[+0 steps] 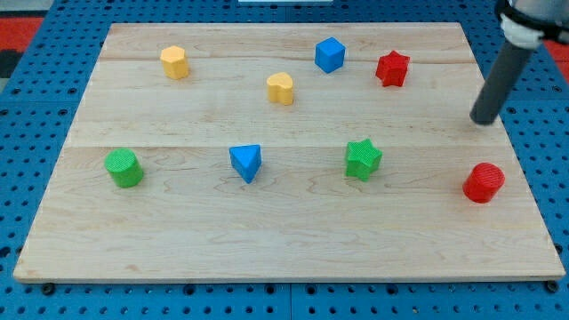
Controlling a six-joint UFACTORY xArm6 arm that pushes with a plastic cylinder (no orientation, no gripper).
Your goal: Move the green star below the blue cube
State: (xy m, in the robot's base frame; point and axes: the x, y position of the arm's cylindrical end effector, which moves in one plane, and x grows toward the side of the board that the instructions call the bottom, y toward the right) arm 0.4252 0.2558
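You are looking at a wooden board [293, 240] sitting on a blue pegboard, with the green star [363, 159] lying right of centre, already lower than the blue cube [329, 54] near the view's top but offset a little to the right; there is no pincer to report, only a dark rod whose end, my tip [484, 120], is hovering near the right edge, well apart from the star. A push from the right is risking overshoot toward the blue triangle [246, 163], or spinning the star off line, though open wood is lying between star and cube.

No readable text, label or number appears anywhere.
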